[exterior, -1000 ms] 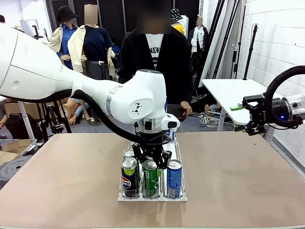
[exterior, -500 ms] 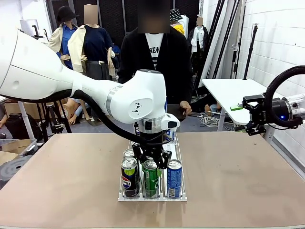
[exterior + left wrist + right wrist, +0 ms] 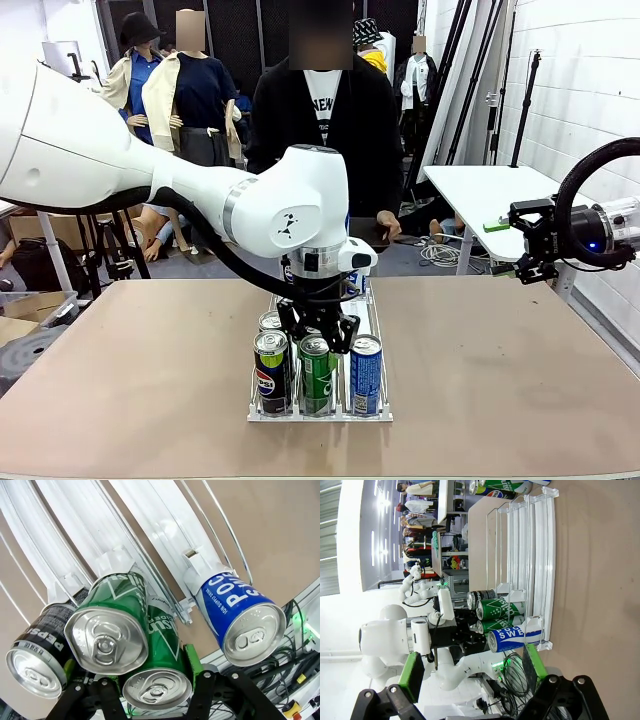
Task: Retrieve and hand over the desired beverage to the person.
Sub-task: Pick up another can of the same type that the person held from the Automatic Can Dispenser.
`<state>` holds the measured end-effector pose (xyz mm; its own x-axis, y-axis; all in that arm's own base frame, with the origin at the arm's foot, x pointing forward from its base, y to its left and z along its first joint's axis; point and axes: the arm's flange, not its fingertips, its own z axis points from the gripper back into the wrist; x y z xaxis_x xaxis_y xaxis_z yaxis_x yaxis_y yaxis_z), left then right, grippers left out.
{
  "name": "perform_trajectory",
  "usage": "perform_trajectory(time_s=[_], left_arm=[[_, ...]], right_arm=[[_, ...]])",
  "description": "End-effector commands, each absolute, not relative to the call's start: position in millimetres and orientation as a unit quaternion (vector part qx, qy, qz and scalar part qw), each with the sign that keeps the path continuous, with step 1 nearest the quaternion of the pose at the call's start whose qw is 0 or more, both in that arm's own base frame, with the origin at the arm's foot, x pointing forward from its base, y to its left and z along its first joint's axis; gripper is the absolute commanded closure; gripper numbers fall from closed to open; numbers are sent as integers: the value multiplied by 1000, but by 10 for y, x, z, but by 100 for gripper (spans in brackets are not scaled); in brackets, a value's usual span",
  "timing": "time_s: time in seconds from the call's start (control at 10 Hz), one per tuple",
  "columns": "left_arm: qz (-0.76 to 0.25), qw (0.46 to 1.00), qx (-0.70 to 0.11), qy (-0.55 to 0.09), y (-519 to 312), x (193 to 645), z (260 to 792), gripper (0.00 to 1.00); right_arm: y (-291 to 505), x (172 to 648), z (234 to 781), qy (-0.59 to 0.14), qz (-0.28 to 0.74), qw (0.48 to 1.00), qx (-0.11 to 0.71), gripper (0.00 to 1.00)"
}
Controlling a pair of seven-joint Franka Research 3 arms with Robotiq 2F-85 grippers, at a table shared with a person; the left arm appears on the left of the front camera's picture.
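A white wire rack [image 3: 375, 318] in the middle of the table holds cans in three lanes. At its near end stand a black Pepsi can [image 3: 270, 372], a green can [image 3: 318, 382] and a blue Pocari Sweat can [image 3: 366, 375]. My left gripper [image 3: 318, 335] reaches down over the middle lane. In the left wrist view my left gripper [image 3: 131, 666] is shut on a second green can [image 3: 157, 692] beside the first green can [image 3: 107, 640]. My right gripper [image 3: 525, 245] hangs open off the table's right side, holding nothing, as the right wrist view of it [image 3: 472, 675] confirms. The person [image 3: 325, 120] stands at the far side.
Another can [image 3: 270, 320] stands behind the Pepsi can in the left lane. The person's hand [image 3: 388, 225] rests near the table's far edge. A white side table [image 3: 490, 190] stands at the back right. Bare tabletop lies on both sides of the rack.
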<state>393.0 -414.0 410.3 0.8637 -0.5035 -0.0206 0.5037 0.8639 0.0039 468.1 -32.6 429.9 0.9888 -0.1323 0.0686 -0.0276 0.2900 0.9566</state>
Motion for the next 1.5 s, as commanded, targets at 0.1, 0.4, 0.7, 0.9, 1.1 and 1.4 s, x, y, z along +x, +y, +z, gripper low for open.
perform_trajectory(time_s=[0.1, 0.4, 0.7, 0.9, 1.1, 1.4], left_arm=[[-237, 971, 33, 9, -4128, 3848, 4501, 100], [-234, 972, 39, 0, -4104, 3755, 4900, 100], [-225, 973, 50, -19, -4096, 3553, 5369, 100], [-216, 974, 63, -33, -4044, 3454, 5654, 100], [-210, 975, 54, -35, -3854, 3490, 5893, 100], [-188, 980, 47, -35, -3476, 3703, 6036, 100]], right_arm=[[-324, 4666, 4309, -66, -34, 803, 591, 0], [-324, 4666, 4309, -66, -34, 803, 591, 0], [-324, 4666, 4309, -66, -34, 803, 591, 0], [-324, 4666, 4309, -66, -34, 803, 591, 0], [-324, 4666, 4309, -66, -34, 803, 591, 0], [-324, 4666, 4309, -66, -34, 803, 591, 0]])
